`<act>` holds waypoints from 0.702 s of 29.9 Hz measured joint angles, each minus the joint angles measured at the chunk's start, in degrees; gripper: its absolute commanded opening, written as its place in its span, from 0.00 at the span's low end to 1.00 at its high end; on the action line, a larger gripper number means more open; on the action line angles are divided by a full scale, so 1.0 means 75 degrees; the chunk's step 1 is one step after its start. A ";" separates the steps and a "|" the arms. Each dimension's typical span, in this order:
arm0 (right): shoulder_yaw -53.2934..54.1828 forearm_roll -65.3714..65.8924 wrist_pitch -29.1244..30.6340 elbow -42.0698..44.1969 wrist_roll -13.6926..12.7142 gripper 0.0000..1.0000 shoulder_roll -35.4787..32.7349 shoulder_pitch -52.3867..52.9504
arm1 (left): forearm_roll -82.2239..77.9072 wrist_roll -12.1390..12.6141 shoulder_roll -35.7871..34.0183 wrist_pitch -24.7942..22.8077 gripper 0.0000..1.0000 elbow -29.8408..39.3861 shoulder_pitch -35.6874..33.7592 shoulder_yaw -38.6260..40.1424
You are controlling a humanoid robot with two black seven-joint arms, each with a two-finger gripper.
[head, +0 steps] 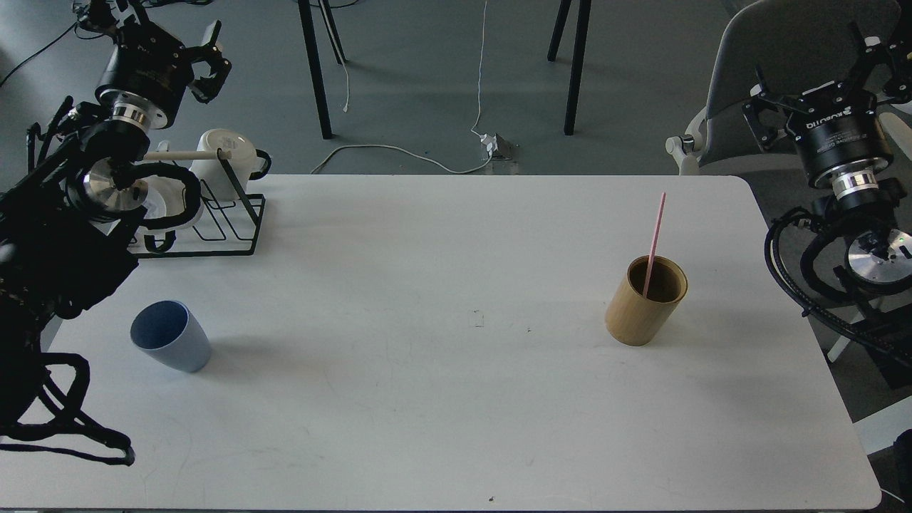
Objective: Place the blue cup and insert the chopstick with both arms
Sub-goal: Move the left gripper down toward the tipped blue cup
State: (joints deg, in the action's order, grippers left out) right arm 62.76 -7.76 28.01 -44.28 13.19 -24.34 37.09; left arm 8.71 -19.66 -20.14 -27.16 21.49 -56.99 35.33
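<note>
- Two grippers of ours are raised clear of the white table (442, 399), and neither one holds or touches anything.
- Our left gripper (203, 68) is at the top left, above the far left corner of the table; its black fingers stand apart, with a gap showing between them.
- Our right gripper (819, 78) is at the top right, past the table's right edge and in front of a grey chair (776, 50); its fingers are spread wide.
- Just below our left arm a black wire rack (228, 228) sits on the far left corner, with a pale wooden rod (182, 154) across its top and a white mug (228, 160) resting in it.
- Nearer to us on the left side, the blue cup (171, 335) stands upright on the table, open end up, well apart from the rack.
- Across the table on the right side stands a tan bamboo cylinder (645, 303), well apart from the blue cup.
- Inside that cylinder the pink chopstick (655, 235) leans, its lower end in the cylinder and its upper end sticking out well above the rim.
</note>
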 measured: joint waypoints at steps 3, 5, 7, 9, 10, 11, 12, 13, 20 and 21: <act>0.0000 0.0002 0.0000 -0.0001 -0.0001 1.00 0.0000 0.0000 | 0.0011 -0.0011 -0.0002 0.0000 1.00 -0.0005 0.0013 0.0005; 0.0000 0.0003 0.0000 -0.0002 -0.0001 1.00 0.0000 0.0000 | 0.0013 -0.0015 -0.0002 -0.0011 1.00 -0.0012 0.0014 0.0010; 0.0001 0.0003 0.0000 -0.0003 -0.0001 1.00 0.0000 0.0000 | 0.0013 -0.0007 -0.0016 -0.0048 1.00 -0.0016 0.0013 0.0011; 0.0009 0.0003 0.0000 -0.0003 -0.0001 1.00 0.0000 0.0000 | 0.0009 0.0022 -0.0051 -0.0067 1.00 -0.0008 0.0012 0.0002; 0.0018 0.0003 -0.0001 -0.0003 -0.0001 1.00 -0.0001 0.0000 | -0.0001 0.0044 -0.0076 -0.0076 1.00 0.0012 0.0007 -0.0024; 0.0024 0.0003 0.0000 -0.0003 -0.0001 1.00 -0.0014 -0.0001 | -0.0018 0.0065 -0.0099 -0.0091 1.00 0.0039 -0.0004 -0.0057; 0.0029 0.0003 -0.0001 -0.0003 -0.0001 1.00 -0.0039 0.0000 | -0.0036 0.0092 -0.0125 -0.0102 0.99 0.0079 -0.0015 -0.0083; 0.0031 0.0003 -0.0001 -0.0003 -0.0001 1.00 -0.0065 0.0000 | -0.0053 0.0115 -0.0164 -0.0107 0.99 0.0124 -0.0022 -0.0104; 0.0059 0.0003 -0.0001 0.0004 -0.0001 1.00 -0.0168 0.0000 | -0.1023 0.0620 -0.0935 -0.0115 0.96 0.1010 -0.0535 -0.0686; 0.0065 0.0003 -0.0001 0.0003 -0.0001 1.00 -0.0172 0.0000 | -0.1340 0.0648 -0.1036 -0.0116 0.96 0.1203 -0.0599 -0.0738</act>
State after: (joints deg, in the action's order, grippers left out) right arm 63.24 -7.73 28.00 -44.25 13.18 -25.63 37.09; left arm -1.35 -14.80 -27.91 -28.03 30.51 -61.48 29.80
